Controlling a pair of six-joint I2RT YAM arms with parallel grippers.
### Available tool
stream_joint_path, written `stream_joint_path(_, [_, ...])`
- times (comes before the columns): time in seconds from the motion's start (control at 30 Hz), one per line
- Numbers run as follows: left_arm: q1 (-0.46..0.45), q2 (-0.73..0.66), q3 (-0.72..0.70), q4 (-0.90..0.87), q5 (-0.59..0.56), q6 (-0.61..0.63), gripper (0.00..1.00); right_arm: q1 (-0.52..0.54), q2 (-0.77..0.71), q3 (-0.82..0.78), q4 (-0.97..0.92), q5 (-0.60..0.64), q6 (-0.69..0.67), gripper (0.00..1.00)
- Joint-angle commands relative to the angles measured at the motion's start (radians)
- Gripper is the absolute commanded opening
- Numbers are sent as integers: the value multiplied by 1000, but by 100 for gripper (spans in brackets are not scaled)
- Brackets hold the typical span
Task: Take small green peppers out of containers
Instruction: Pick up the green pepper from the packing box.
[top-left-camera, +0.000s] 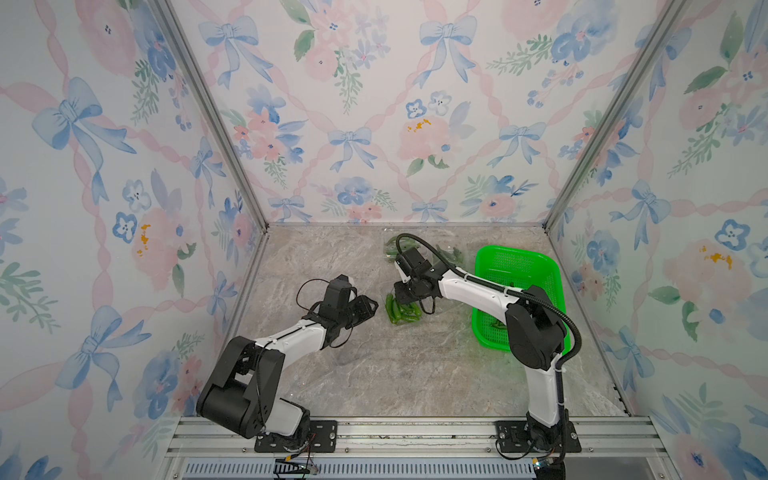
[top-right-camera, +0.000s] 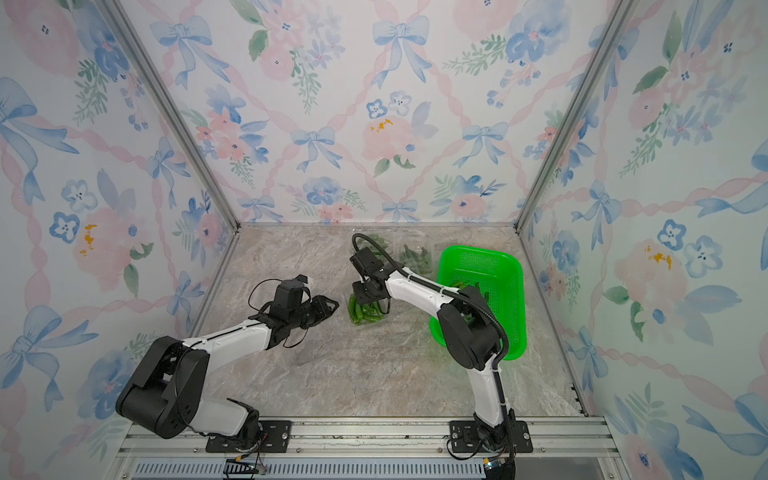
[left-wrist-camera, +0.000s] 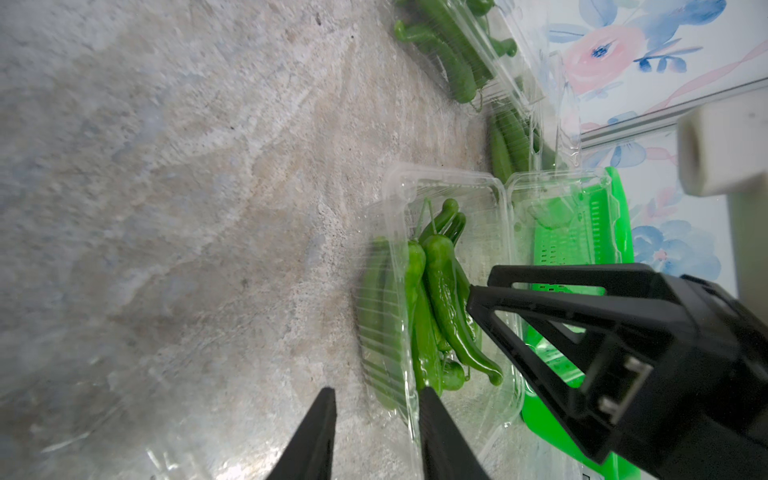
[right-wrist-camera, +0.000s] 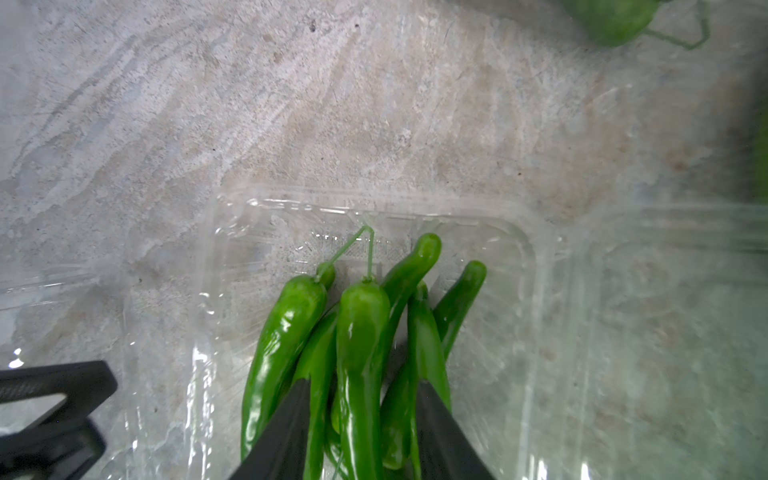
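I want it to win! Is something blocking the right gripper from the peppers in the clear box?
Nothing visible. The clear box has its lid open, and the right gripper reaches inside with the peppers between its fingers.

You have two arms (top-left-camera: 291, 336), each ending in one gripper: the left gripper (left-wrist-camera: 378, 390) and the right gripper (right-wrist-camera: 362, 382). One green basket (top-left-camera: 519, 266) sits at 3 o'clock on the table. You can count four clear containers (top-left-camera: 388, 257): two at 12 o'clock, one open container (left-wrist-camera: 490, 187) at the centre, and one showing only as faint glints at 7 o'clock. The open one holds at least six small green peppers (right-wrist-camera: 361, 328); the peppers elsewhere are too hidden to count.
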Motion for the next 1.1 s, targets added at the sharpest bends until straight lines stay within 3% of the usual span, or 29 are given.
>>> stream_joint_path(0.0, [11, -25, -18, -5, 10, 31, 37, 7, 36, 32, -19, 2, 1, 42])
stream_joint_path(0.7, [40, -37, -39, -3, 25, 45, 37, 27, 78, 19, -4, -8, 19, 33])
stream_joint_path(1.07, [50, -52, -40, -3, 32, 43, 37, 25, 54, 31, -28, -11, 15, 15])
